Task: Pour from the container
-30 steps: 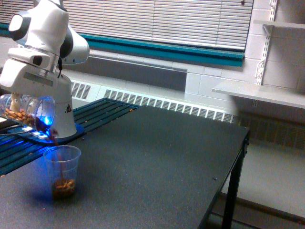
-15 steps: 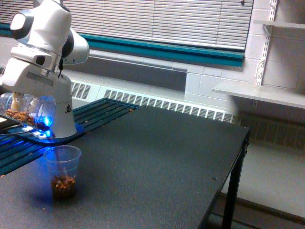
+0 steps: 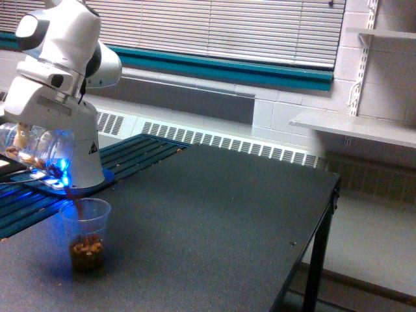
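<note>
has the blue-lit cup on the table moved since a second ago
No. The blue-lit cup stands at the same spot on the table, same gap to the robot base.

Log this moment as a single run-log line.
phase: pouring | container: tipped on its side in the hand, nuts inside | stream: brown bits falling into blue-lit cup | cup: upright on table, partly filled

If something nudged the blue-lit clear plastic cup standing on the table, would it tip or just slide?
The tapered clear plastic cup probably tips easily: it is narrower at the base than at the rim. The brown nut-like bits fill only its bottom, adding a little low weight. On the dark table it may slide first.
</note>
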{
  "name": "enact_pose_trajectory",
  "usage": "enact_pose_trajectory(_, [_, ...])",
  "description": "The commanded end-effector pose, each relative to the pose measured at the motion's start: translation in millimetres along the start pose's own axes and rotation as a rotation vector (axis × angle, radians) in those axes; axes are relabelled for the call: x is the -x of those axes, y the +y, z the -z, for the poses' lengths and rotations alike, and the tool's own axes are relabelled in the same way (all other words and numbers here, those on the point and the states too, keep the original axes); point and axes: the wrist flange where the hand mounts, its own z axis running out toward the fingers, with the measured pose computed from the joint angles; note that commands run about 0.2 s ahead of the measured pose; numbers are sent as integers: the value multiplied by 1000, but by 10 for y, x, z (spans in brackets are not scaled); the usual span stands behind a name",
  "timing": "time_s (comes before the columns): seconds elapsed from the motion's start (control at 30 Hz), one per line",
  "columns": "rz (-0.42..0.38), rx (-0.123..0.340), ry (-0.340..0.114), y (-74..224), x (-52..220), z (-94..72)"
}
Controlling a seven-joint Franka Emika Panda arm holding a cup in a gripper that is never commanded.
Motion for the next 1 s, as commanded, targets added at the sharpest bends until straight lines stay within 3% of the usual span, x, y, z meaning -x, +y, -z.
enact_pose_trajectory(0.03, [36, 33, 0, 11, -72, 101])
enact_pose_trajectory(0.63, [79, 110, -42, 42, -132, 283])
enact_pose_trajectory(1.0, [74, 102, -51, 28, -124, 314])
